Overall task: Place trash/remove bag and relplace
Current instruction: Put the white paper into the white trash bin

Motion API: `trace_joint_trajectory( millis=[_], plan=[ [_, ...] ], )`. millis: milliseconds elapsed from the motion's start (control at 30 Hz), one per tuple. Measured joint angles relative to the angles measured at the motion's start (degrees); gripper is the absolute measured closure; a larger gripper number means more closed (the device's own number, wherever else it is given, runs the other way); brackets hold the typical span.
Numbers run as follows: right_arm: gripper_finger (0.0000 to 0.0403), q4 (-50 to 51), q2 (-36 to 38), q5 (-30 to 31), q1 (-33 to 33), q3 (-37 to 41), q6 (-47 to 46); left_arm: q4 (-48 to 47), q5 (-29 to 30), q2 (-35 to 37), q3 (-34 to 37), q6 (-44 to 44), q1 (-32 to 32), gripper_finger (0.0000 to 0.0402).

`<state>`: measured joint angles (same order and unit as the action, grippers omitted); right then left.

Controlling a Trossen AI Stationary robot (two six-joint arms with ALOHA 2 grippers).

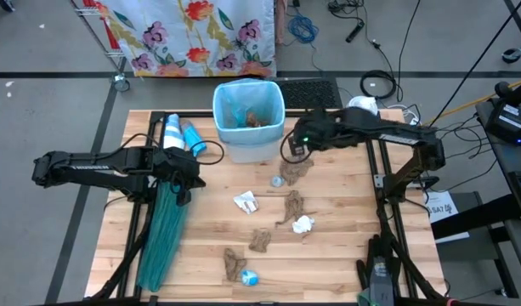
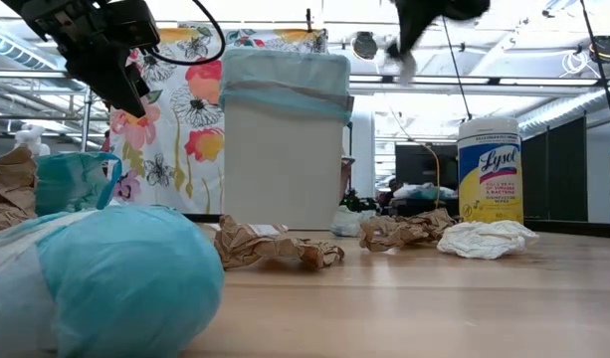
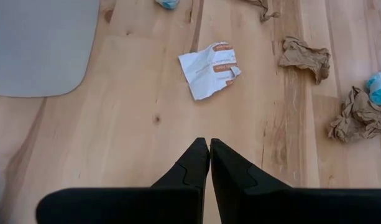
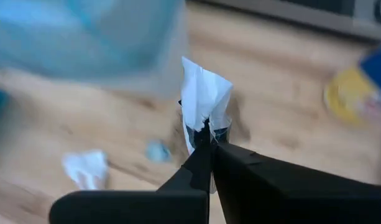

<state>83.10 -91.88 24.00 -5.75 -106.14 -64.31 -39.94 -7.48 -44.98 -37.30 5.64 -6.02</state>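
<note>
White paper scrap [image 4: 204, 99] pinched in closed right gripper [image 4: 208, 138], beside bin [image 1: 248, 119].

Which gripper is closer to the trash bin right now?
Right. The right gripper, shut on a white paper scrap, hangs just beside the bin. The left gripper, shut and empty, sits farther off, by the teal bag.

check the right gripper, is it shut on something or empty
Shut on a white paper scrap: the right gripper has its fingertips pinched together with the scrap sticking out between them.
</note>
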Motion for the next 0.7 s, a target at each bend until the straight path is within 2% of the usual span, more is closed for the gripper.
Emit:
trace_joint_trajectory(
  millis=[100, 200, 367, 500, 700],
  plan=[
    [0.0403, -2.57, 0.06, 6.73, -0.03, -5.86, 2.58, 0.02, -0.01, -0.01, 0.0, -0.25, -0.02, 0.0379],
    [0.0403, -11.89, 0.11, 9.12, -1.31, -7.94, 9.28, 0.07, -0.04, -0.01, 0.0, -0.49, 0.0, 0.0379],
    [0.0403, -29.77, -1.83, 5.71, -3.94, -7.94, 22.82, 0.61, -0.12, 0.0, 0.0, -0.53, 0.0, 0.0379],
    [0.0401, -37.16, -4.99, 1.68, -5.25, -7.92, 31.75, 0.57, -0.27, -0.01, 0.0, -0.18, -0.02, 0.0379],
    [0.0364, -36.34, -8.6, 0.7, -7.42, -7.89, 28.79, 0.33, -0.31, -0.01, 0.0, -0.1, -0.01, 0.0379]
  ],
)
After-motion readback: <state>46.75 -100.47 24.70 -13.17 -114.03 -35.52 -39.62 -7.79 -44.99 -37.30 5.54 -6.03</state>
